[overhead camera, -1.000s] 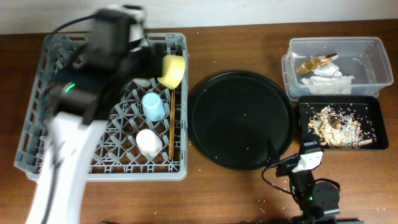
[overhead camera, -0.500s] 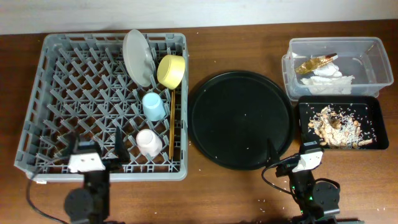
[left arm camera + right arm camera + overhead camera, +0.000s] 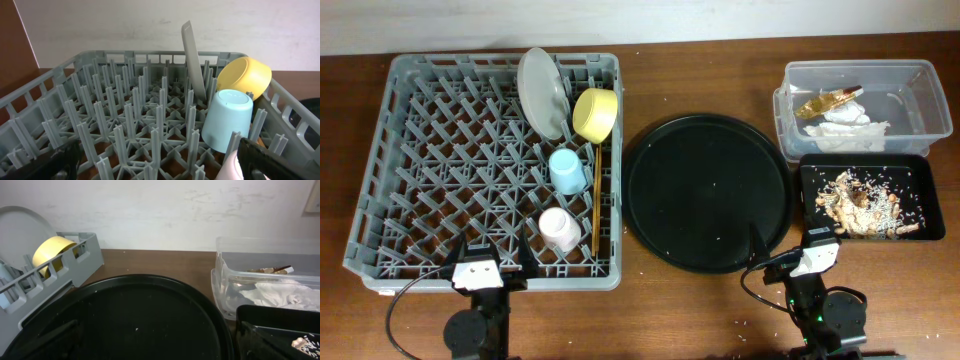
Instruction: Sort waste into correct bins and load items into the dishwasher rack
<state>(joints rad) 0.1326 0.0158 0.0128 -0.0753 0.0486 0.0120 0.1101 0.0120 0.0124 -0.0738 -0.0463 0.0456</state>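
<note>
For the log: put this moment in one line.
rack: plate, bowl, blue cup, pink cup, chopsticks; tub: napkins, wrapper; black bin: scraps; left hand: open; right hand: open

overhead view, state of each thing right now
plate, upright on edge in rack
yellow bowl, on its side in rack
blue cup, base up
pink cup, base up
chopsticks, lying along rack
clear tub, holding napkins, wrapper
shallow black tray, holding scraps
left gripper, open
right gripper, open
</note>
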